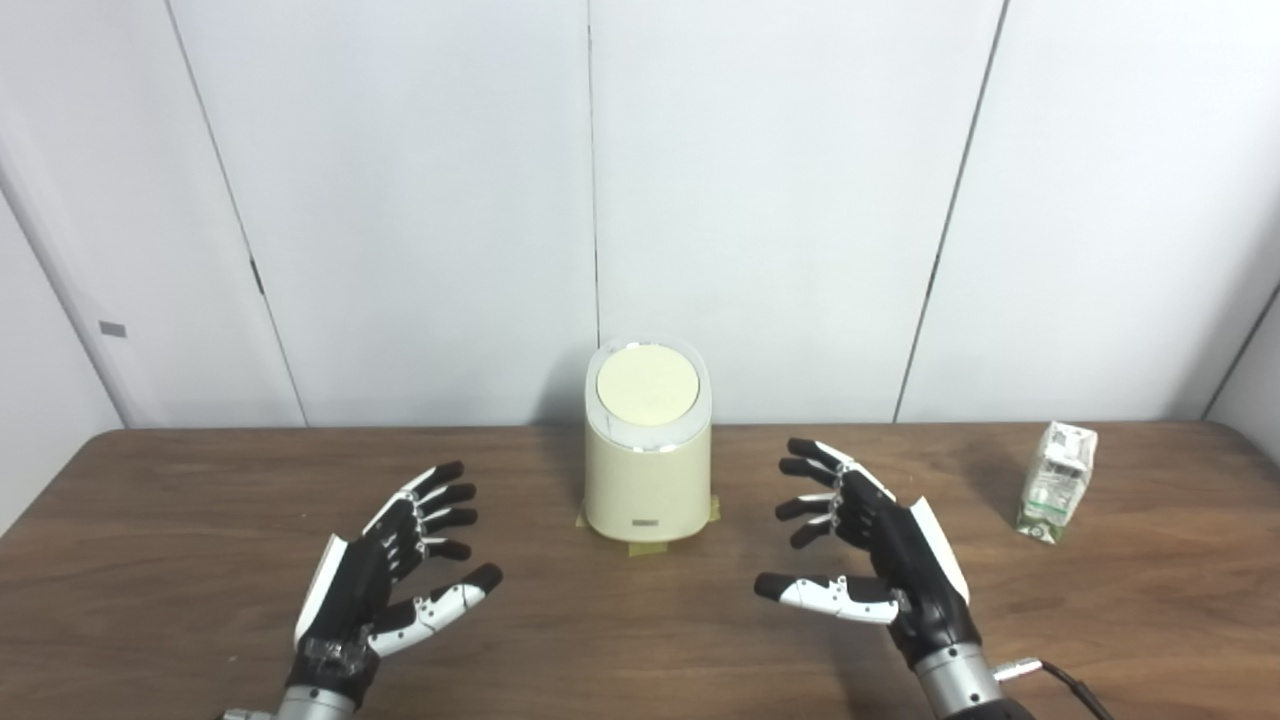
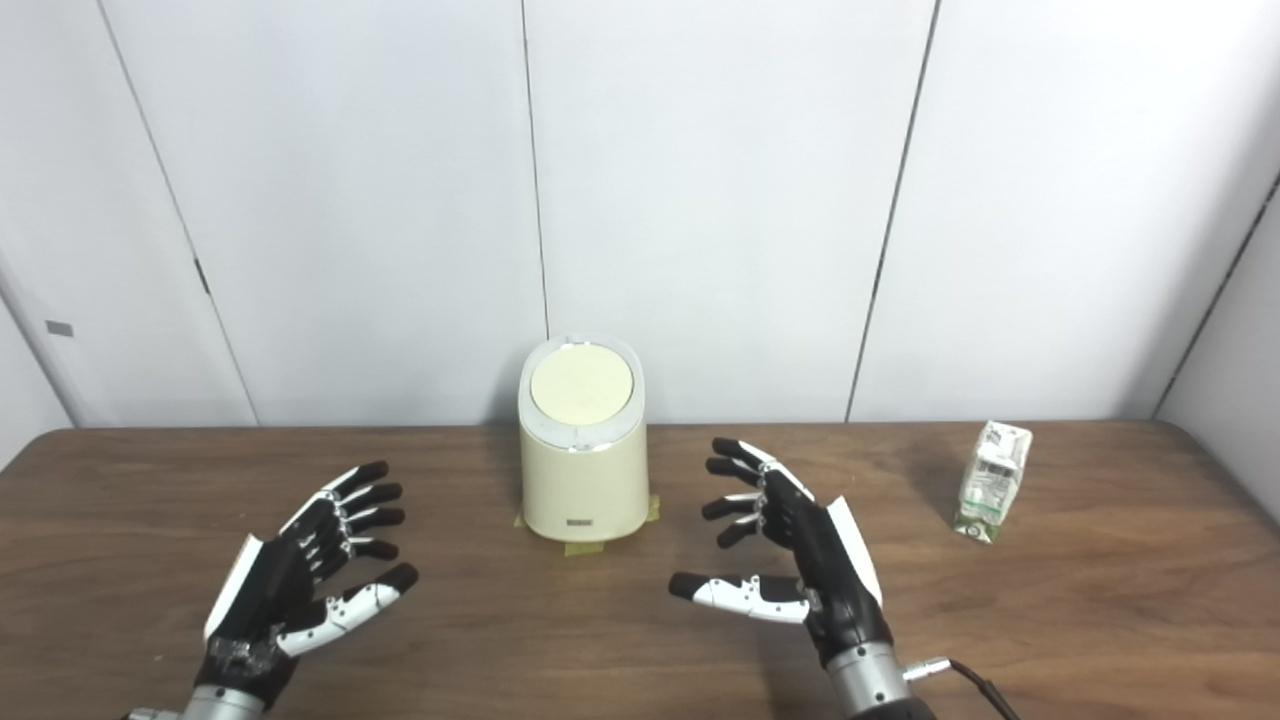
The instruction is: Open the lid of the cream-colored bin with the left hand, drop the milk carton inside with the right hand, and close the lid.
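Sitting at the centre of the frame, near the far edge of the wooden table (image 1: 200, 520), the cream-colored bin (image 1: 647, 480) stands upright with its round lid (image 1: 647, 386) down and tilted slightly toward the camera. Yellow tape (image 1: 646, 547) shows at its base, which suggests it is fixed in place.

The left hand (image 1: 385, 580) hovers in the lower left of the frame, palm turned inward, fingers spread and holding nothing. The bin lies up and to the right of its fingertips (image 1: 455, 495), apart from them, with bare table between. The lid sits higher in the picture than the fingers do, so the opening move probably calls for a reach up and rightward onto the lid's top or front rim.

The right hand (image 1: 880, 560) hovers in the lower right of centre, also spread wide and empty, its thumb (image 1: 820, 592) pointing left toward the bin. The milk carton (image 1: 1057, 483) stands upright at the right side of the frame, well apart from the bin, its long axis vertical and leaning a little. It lies to the right of the right hand, on the back-of-hand side rather than the palm side, so that hand would likely have to swing outward and turn before it could close on the carton. The right hand is clearly the nearer one to the carton; both hands stand roughly equally near the bin.

No step of the task appears begun: lid shut, carton untouched.
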Robot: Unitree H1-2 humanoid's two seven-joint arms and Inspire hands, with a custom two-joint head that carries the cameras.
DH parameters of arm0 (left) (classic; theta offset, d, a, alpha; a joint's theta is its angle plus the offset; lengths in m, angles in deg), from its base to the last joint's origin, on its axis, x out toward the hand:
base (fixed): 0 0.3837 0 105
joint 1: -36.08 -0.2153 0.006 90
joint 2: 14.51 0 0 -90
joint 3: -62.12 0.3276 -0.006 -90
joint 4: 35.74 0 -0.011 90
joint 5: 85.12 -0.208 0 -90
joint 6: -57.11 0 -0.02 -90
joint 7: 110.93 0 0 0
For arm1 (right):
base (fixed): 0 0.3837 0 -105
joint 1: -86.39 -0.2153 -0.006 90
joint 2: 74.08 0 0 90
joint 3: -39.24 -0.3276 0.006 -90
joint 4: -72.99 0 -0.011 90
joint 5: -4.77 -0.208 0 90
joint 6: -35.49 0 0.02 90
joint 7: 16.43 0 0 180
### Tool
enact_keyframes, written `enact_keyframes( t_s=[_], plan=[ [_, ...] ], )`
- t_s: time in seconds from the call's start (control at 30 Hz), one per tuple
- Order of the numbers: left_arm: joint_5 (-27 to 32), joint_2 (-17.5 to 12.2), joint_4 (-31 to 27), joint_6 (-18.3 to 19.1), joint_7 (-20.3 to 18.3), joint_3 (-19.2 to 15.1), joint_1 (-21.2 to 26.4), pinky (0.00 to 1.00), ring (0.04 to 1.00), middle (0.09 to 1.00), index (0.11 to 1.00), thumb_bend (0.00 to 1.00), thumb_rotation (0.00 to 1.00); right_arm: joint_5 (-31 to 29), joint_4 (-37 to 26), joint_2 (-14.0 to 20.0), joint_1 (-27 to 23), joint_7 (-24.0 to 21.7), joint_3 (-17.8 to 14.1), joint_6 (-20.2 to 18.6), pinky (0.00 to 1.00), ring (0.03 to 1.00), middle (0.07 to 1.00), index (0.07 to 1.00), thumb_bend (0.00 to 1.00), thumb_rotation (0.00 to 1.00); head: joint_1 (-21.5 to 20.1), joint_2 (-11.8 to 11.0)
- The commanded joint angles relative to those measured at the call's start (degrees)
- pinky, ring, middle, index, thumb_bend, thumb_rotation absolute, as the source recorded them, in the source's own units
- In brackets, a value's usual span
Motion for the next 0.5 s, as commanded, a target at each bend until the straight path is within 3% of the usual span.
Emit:
enact_keyframes(
  t_s=[0.0, 0.47],
  plan=[
    [-0.2, -0.5, -0.7, -1.8, 0.6, 0.0, 2.2, 0.63, 0.755, 0.813, 0.859, 0.67, 0.15, -0.1, -1.7, -0.1, -2.0, 0.6, -0.1, 2.0, 0.48, 0.624, 0.789, 0.814, 0.7, 0.18, 0.0, 0.0],
    [0.3, -0.6, -0.7, -1.5, 0.4, 0.0, 2.3, 0.62, 0.754, 0.813, 0.859, 0.67, 0.15, 0.3, -1.6, -0.1, -2.0, 0.8, 0.0, 2.2, 0.47, 0.623, 0.788, 0.813, 0.7, 0.19, -0.1, 0.1]
  ],
)
